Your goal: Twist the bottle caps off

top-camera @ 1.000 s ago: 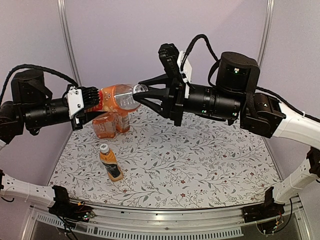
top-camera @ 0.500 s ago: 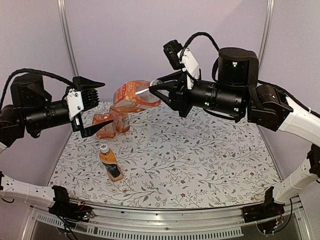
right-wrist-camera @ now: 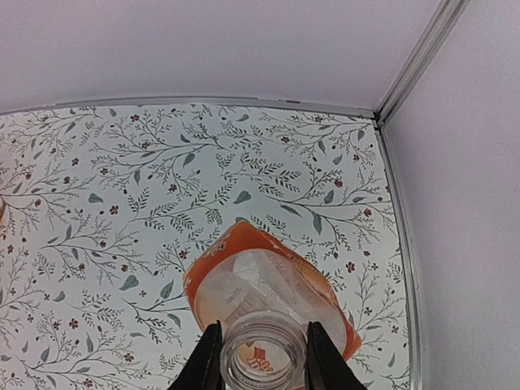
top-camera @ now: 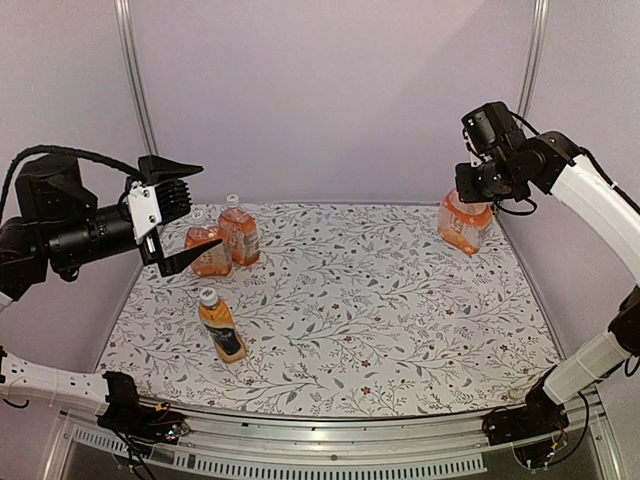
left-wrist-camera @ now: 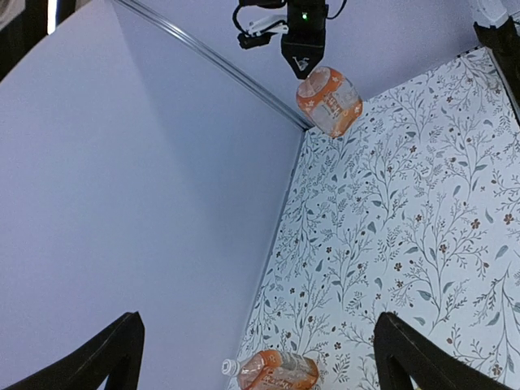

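Observation:
My right gripper [top-camera: 478,192] is shut on the neck of a clear bottle of orange drink [top-camera: 463,226] at the mat's back right corner. In the right wrist view the bottle's mouth [right-wrist-camera: 262,359] is open, with no cap on it, and sits between my fingers [right-wrist-camera: 206,362]. Three other bottles stand at the left. The front one [top-camera: 222,328] and a back one [top-camera: 241,236] carry white bottle caps [top-camera: 208,296] [top-camera: 232,200]. My left gripper [top-camera: 176,216] hangs wide open above them, holding nothing. One capped bottle [left-wrist-camera: 284,370] shows between its fingers in the left wrist view.
The third left bottle [top-camera: 212,250] stands partly behind my lower left finger. The flowered mat [top-camera: 380,310] is bounded by lilac walls and a metal rail at the back and right [right-wrist-camera: 406,244]. My right arm with its bottle [left-wrist-camera: 329,99] shows far off in the left wrist view.
My left gripper opened and let go of the bottle's base. My right arm swung from mid-air at the centre to the back right corner, carrying the bottle by its neck.

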Tool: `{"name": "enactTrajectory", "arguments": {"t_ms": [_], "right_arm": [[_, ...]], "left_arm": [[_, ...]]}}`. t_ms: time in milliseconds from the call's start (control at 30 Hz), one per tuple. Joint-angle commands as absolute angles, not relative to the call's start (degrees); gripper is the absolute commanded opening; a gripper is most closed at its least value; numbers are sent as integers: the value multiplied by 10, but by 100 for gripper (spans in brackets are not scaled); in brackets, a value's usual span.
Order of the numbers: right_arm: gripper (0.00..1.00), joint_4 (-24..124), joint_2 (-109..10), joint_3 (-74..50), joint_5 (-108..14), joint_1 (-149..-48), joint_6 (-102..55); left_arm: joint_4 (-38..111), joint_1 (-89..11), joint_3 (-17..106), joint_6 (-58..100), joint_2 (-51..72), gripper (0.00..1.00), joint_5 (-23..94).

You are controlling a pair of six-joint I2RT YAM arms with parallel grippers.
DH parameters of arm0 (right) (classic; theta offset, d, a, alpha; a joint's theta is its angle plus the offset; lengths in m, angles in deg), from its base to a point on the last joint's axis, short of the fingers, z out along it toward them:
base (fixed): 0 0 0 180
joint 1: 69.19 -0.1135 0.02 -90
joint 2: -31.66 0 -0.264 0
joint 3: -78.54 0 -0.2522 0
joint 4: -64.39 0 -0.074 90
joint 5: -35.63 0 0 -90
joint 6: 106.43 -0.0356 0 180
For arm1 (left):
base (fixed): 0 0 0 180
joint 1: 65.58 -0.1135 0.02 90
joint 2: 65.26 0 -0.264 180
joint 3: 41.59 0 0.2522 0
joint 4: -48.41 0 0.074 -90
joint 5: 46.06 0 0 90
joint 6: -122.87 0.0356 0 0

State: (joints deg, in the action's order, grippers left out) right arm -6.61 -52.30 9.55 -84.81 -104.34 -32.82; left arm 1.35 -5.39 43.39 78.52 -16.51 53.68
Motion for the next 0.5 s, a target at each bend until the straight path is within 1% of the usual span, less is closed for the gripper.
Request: {"name": "enactTrajectory", "arguments": {"t_ms": [0,100,233,333,467], "right_arm": [[0,-114,-546,56,-800,-983,-371],[0,-69,-555,13,-749,-937,-374],[0,29,-545,-67,-674,-897,-396],[0,78,-537,-113,-673,-886,-424],[0,103,-540,-143,-682,-884,-438]], "left_arm": [[20,-57,421,789,-172,99,542],[20,-57,418,790,-173,100,542],[20,-59,418,790,-175,100,544],[20,-60,421,790,-175,100,545],[20,-60,422,793,-175,100,546]]}}
